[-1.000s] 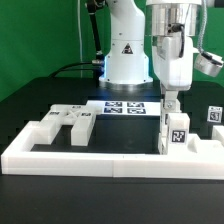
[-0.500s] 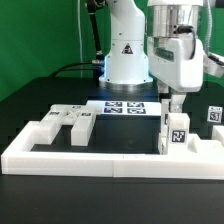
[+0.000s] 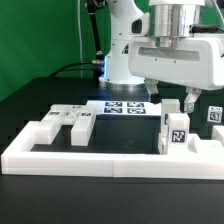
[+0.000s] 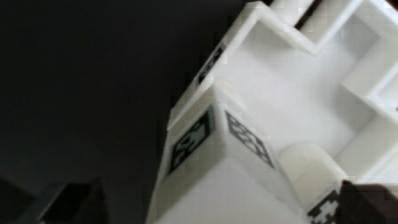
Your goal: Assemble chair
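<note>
The gripper (image 3: 171, 102) hangs with its jaws spread wide and holds nothing. In the exterior view its two fingers (image 3: 190, 103) point down on either side of the upright block (image 3: 175, 133), with their tips beside its upper end. I see no contact between either finger and the block.

The upright block is one loose part of the chair. It is matte white and stands on end on a white chair part, showing a black-and-white square tag on the face towards the exterior camera. It stands just behind the long white border rail (image 3: 100, 160), towards the exterior view's right. The wrist view looks down on the same block (image 4: 222, 150), with tags on two adjoining sides. Dark fingertips (image 4: 75, 200) show at the picture's edge, apart from the block.

The slotted slab (image 3: 68, 121), another chair part, lies flat on the counter at the exterior view's left, well apart from the upright block. A small tagged piece (image 3: 213, 115) stands at the far right of the exterior view. The marker board (image 3: 125, 107) lies flat between the slab and the block, farther back, in front of the arm's white base (image 3: 125, 55).
</note>
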Controlling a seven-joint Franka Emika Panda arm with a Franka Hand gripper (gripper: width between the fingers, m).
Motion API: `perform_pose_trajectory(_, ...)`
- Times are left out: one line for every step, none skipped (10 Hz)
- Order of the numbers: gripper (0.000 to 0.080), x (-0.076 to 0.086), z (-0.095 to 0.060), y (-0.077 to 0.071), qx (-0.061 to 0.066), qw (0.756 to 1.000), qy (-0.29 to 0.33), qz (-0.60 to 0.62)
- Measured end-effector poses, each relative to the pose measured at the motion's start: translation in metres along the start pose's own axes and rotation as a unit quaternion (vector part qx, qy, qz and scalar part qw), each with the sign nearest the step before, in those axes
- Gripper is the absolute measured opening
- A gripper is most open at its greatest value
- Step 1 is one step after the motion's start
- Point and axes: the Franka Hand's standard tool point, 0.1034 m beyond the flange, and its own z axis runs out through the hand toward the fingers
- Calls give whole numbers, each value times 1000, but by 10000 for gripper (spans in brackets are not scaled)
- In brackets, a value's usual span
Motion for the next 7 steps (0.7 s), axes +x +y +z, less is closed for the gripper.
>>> perform_pose_trajectory(648,1,0,0,0,999,0,-35)
perform_pose_trajectory(648,1,0,1,0,999,0,-53)
perform_pose_trajectory(648,1,0,1,-2,995,1,-98)
perform_pose_trajectory(648,2,0,0,-5,988,6,-154)
perform_pose_trajectory(648,1,0,-1,-5,979,8,-202)
perform_pose_trajectory(648,-1,0,-3,-6,968,11,-250)
perform_pose_trajectory(648,-2,0,-5,-5,962,13,-272)
